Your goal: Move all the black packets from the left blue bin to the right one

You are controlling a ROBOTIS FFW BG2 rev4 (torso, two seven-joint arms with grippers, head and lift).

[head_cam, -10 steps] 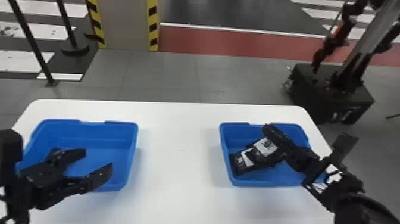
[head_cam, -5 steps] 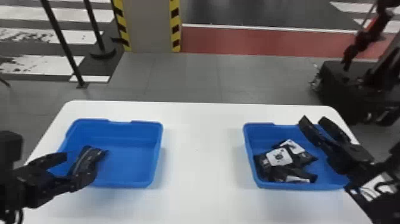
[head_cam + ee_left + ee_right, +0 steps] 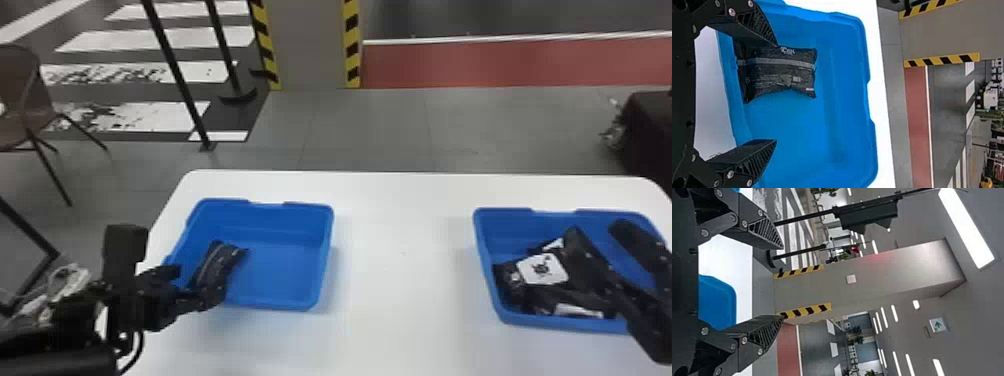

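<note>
Sliding toward the outer side of the left blue bin (image 3: 326, 225) over the last second, the left gripper (image 3: 202, 282) has uncovered a black packet (image 3: 781, 70) that its arm was largely hiding from up here. That looks to me like the only one left to move. It lies against the bin's near wall, toward the outer side, untouched as far as I can tell; the left jaws stand wide apart with nothing between them. Over at the right blue bin (image 3: 484, 260), the right gripper (image 3: 594, 229) has pulled up from the packets already inside (image 3: 542, 271), its fingers parted and empty. The head has turned leftward too, so both bins sit further right in its view. I'd judge the job is nearly done: centre the left jaws over that packet, lower and close. They sit a bit off to one side, so a finger might press on it.
</note>
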